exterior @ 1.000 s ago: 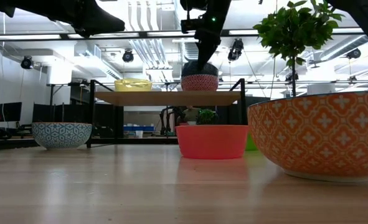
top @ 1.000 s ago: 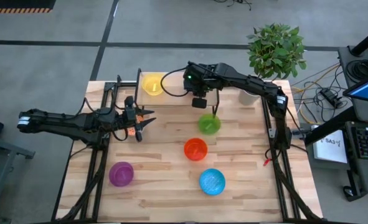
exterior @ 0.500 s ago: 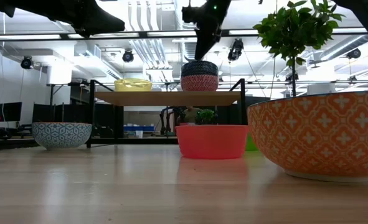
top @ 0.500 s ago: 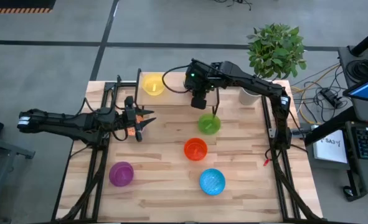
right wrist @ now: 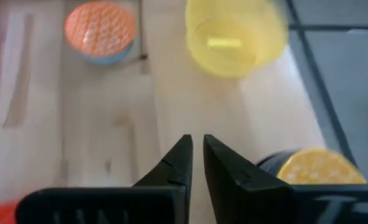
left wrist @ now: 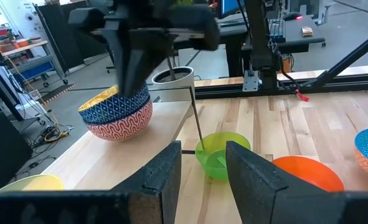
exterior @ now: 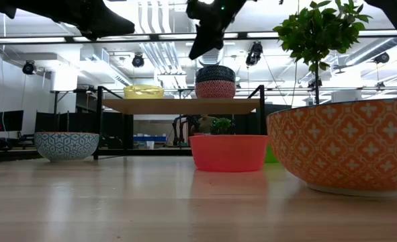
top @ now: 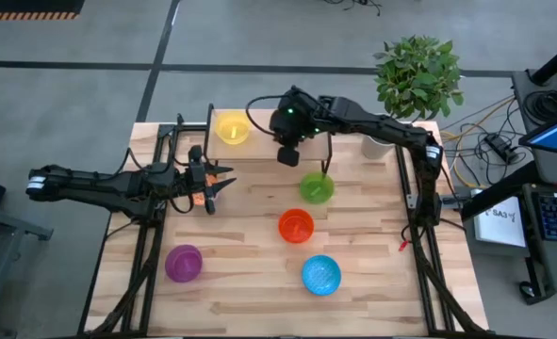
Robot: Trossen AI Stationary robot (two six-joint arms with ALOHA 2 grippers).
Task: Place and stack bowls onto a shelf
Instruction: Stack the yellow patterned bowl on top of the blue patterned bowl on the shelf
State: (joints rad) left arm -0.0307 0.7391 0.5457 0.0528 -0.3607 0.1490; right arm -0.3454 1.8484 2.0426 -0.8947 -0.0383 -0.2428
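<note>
Right hand (top: pixel 286 153) hangs above the shelf (exterior: pixel 185 105) at upper centre of the high view, just left of the stacked pair; its fingers (right wrist: pixel 182 163) stand narrow, nearly together, gripping nothing. In the low view it sits at top centre, clear above the stack.

Left hand (top: pixel 214 188) waits over the surface (top: pixel 250 282) at left of centre in the high view, fingers (left wrist: pixel 169 175) parted with a plain gap, empty.

On the shelf: yellow bowl (top: pixel 232 127) toward the left end; at its right, the speckled yellow bowl (left wrist: pixel 114 106), dark blue outside, nested in the red-patterned bowl (exterior: pixel 215 89).

On the surface, high view: green bowl (top: pixel 317 187) just right of centre, below the shelf edge; red bowl (top: pixel 296 225) below it; patterned bowl, blue inside and orange outside, lower still; purple bowl (top: pixel 184 263) at lower left. Low view: blue-and-white patterned bowl (exterior: pixel 66 145) at left, orange bowl (exterior: pixel 349 144) large at right.

Potted plant (top: pixel 417 75) at upper right.
</note>
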